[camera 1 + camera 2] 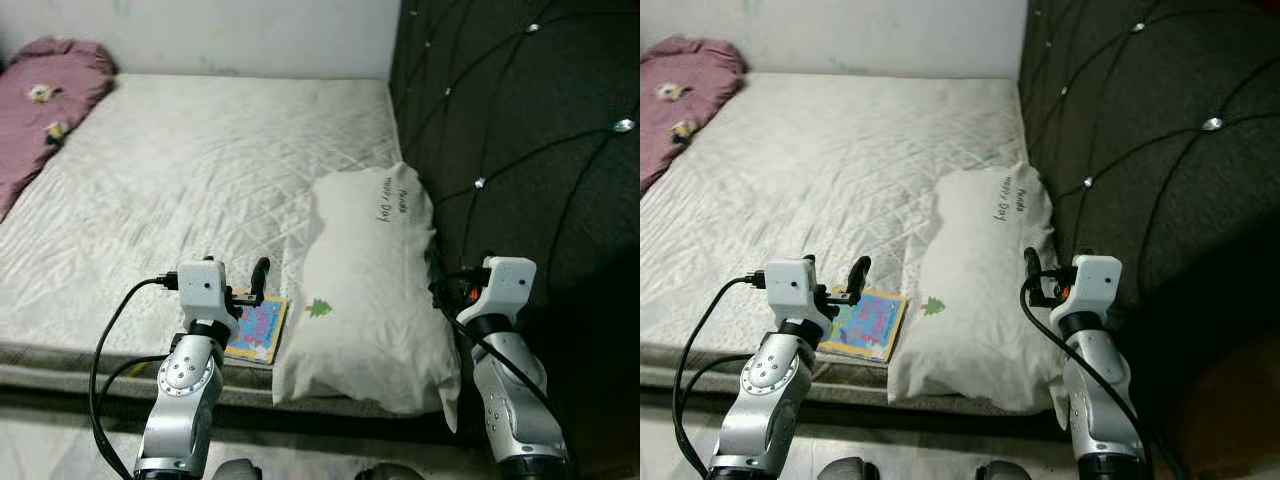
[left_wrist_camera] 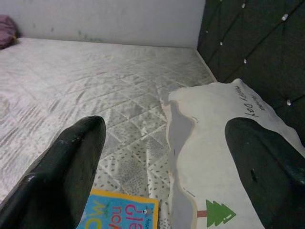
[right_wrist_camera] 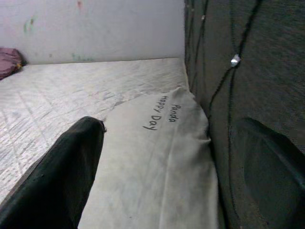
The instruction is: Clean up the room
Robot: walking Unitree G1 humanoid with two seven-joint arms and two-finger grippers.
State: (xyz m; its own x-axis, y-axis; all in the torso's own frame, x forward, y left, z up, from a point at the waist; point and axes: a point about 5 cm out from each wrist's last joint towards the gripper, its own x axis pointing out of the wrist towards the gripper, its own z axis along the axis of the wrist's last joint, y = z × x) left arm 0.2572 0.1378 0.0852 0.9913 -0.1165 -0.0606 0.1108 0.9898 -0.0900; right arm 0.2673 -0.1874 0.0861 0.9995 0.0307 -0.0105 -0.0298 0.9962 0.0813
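I'm standing at the near edge of a bed, head camera tilted down over the mattress (image 1: 190,170), which is covered in a pale quilted sheet. A white pillow (image 1: 370,290) lies lengthwise along my right side of the bed, right up against the dark tufted headboard (image 1: 520,130) with its shiny buttons. There's handwriting-style lettering near the pillow's far end and a little green tree printed (image 1: 319,308) on the near half. The pillow's near end hangs slightly over the mattress edge.

Just beside the pillow, on its left, a colourful children's book (image 1: 258,328) lies flat on the sheet near the bed edge, its corner touching or tucked against the pillow's side. My left gripper (image 1: 252,287) is raised just over that book, fingers spread apart with nothing between them; through the left wrist camera I see one finger (image 2: 66,167) above the book's blue and yellow cover (image 2: 119,212) and the other over the pillow.

My right gripper (image 1: 1032,275) is up at the pillow's right edge, in the narrow space between pillow and headboard. Its fingers are parted too, holding nothing; the right wrist camera looks along the pillow (image 3: 152,162), one finger (image 3: 57,176) on the mattress side, the other against the headboard.

Far off at the top left corner of the bed, a crumpled mauve blanket (image 1: 45,100) sits against the wall (image 1: 250,35), well apart from everything else.
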